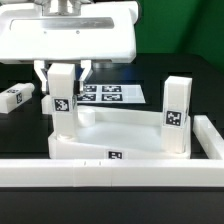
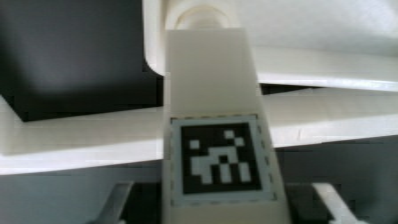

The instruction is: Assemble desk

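The desk tabletop point(image 1: 125, 128) lies tray-side up behind the front wall. My gripper point(image 1: 64, 80) is shut on a white square leg point(image 1: 62, 105). The leg stands upright at the tabletop's corner on the exterior view's left, and its tag faces the camera. A second leg point(image 1: 178, 116) stands upright in the corner on the exterior view's right. A third leg point(image 1: 18, 97) lies loose on the black table at the far left. In the wrist view the held leg point(image 2: 214, 100) runs down between my fingers point(image 2: 128, 200) to the tabletop point(image 2: 329, 110). The held leg hides the socket.
A long low white wall point(image 1: 110, 170) runs along the front and turns up the exterior view's right side point(image 1: 210, 135). The marker board point(image 1: 110, 93) lies flat behind the tabletop. A green backdrop closes the far side.
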Controlling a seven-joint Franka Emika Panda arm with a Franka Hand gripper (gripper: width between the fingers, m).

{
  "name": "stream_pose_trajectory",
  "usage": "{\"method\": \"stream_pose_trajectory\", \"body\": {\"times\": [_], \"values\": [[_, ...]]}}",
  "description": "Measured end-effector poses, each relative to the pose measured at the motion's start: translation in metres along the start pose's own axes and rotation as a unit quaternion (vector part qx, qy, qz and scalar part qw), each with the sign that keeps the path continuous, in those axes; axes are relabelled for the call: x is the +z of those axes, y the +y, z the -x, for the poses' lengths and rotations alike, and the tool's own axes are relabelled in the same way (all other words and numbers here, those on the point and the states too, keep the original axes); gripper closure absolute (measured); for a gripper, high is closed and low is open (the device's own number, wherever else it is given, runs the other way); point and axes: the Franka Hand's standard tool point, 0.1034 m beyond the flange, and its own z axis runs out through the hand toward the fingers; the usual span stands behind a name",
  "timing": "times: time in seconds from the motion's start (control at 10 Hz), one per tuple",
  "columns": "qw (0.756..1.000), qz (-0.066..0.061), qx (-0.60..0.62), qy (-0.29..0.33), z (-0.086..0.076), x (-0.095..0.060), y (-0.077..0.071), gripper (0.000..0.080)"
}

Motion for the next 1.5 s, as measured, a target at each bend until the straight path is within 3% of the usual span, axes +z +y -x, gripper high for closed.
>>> {"method": "stream_pose_trajectory", "body": {"times": [0.4, 0.6, 0.9, 1.1, 1.2, 1.3, 1.5], "values": [[0.999, 0.027, -0.002, 0.032, 0.004, 0.0, 0.006, 0.0508], [0.999, 0.032, -0.002, 0.037, 0.004, 0.0, 0.014, 0.0508], [0.999, 0.032, -0.003, 0.037, 0.004, 0.0, 0.013, 0.0508], [0.999, 0.032, -0.003, 0.037, 0.004, 0.0, 0.013, 0.0229], [0.999, 0.025, -0.002, 0.029, 0.002, -0.001, 0.011, 0.0229], [0.999, 0.023, -0.002, 0.029, 0.0, -0.004, 0.012, 0.0166], [0.999, 0.019, -0.002, 0.028, -0.004, -0.011, 0.012, 0.0155]]}}
